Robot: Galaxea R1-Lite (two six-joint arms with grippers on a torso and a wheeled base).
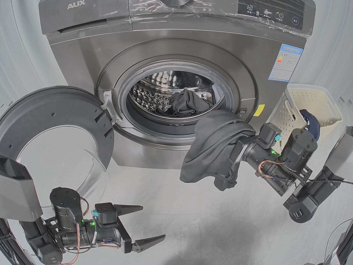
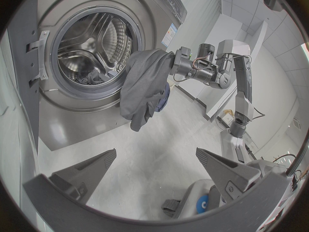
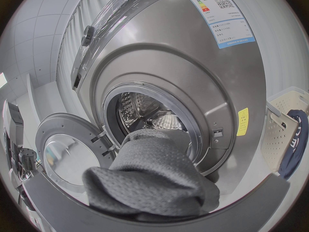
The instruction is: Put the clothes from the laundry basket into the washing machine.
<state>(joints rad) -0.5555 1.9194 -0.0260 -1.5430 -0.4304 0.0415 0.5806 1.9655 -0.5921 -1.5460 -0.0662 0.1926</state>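
Currently three garments are showing: one dark garment (image 1: 187, 102) lying in the washer (image 1: 92, 56) drum, one grey garment (image 1: 211, 144) hanging from the right claw (image 1: 241, 149) at the opening, one navy garment (image 1: 312, 124) draping over the basket (image 1: 323, 103) rim. The left claw (image 1: 152, 221) is gaping wide below the door (image 1: 47, 107).

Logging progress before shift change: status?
Right end effector holding grey garment before drum mouth. Left end effector open, low. Washer door open, nothing blocking.

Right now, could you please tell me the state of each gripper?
Left gripper: open, empty.
Right gripper: closed, holding the grey garment.
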